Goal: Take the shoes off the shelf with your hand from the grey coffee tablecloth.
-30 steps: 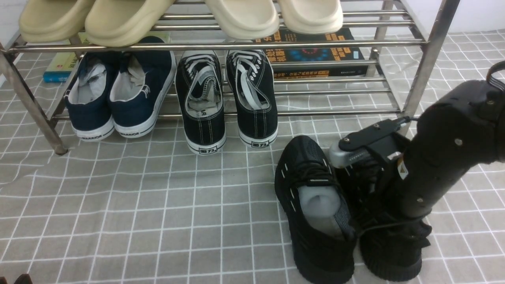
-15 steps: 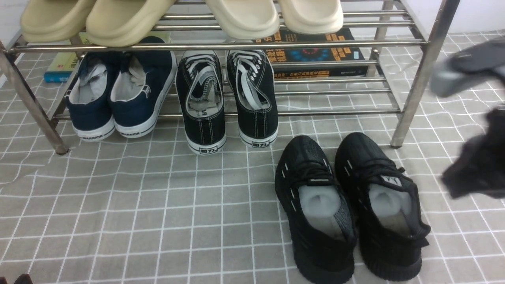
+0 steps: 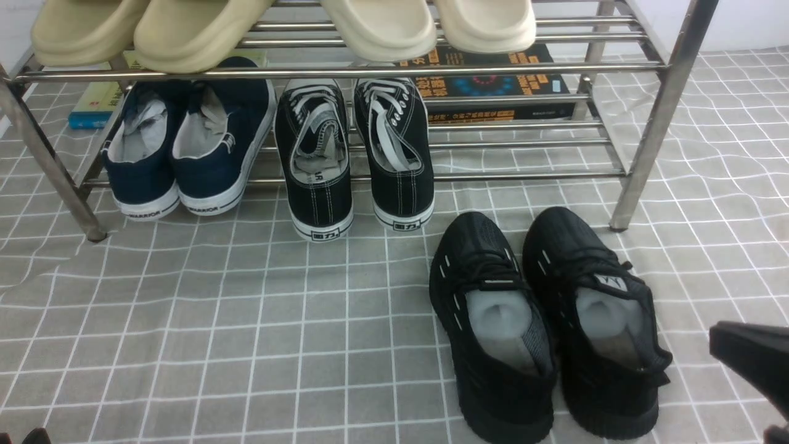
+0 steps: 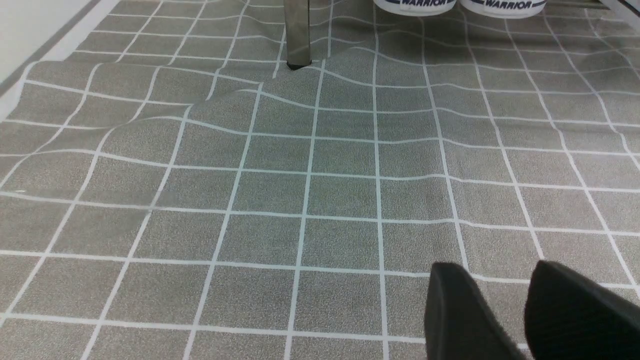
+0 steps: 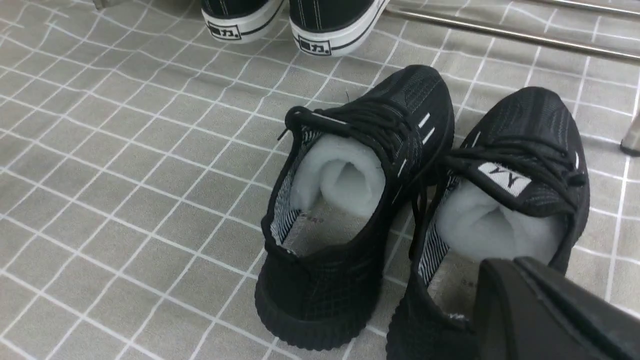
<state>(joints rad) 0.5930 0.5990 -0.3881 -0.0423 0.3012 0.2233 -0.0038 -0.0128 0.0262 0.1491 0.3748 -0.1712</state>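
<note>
right claw, front view [image 3: 743, 354]: is poking in at the lower right corner, near the shoes, not touching them; open or closed, cannot tell.
shoes, front view [image 3: 487, 265]: are sitting side by side, touching each other, on the worktop [image 3: 246, 320], off the shelf [image 3: 656, 117], toes pointing toward the shelf.
lower tier, front view: is carrying navy shoes [image 3: 185, 148] and black canvas sneakers [image 3: 354, 154].
left claw, left wrist view [image 4: 495, 267]: is hovering over the grey gridded worktop, fingers [image 4: 465, 310] spread, gripping nothing.
shelf leg, left wrist view [image 4: 298, 35]: is standing on wrinkled cloth.
right claw, right wrist view [image 5: 550, 310]: is showing two black fingers, closed together.
shoes, right wrist view [image 5: 350, 150]: are holding white stuffing, heels nearest this claw.
</note>
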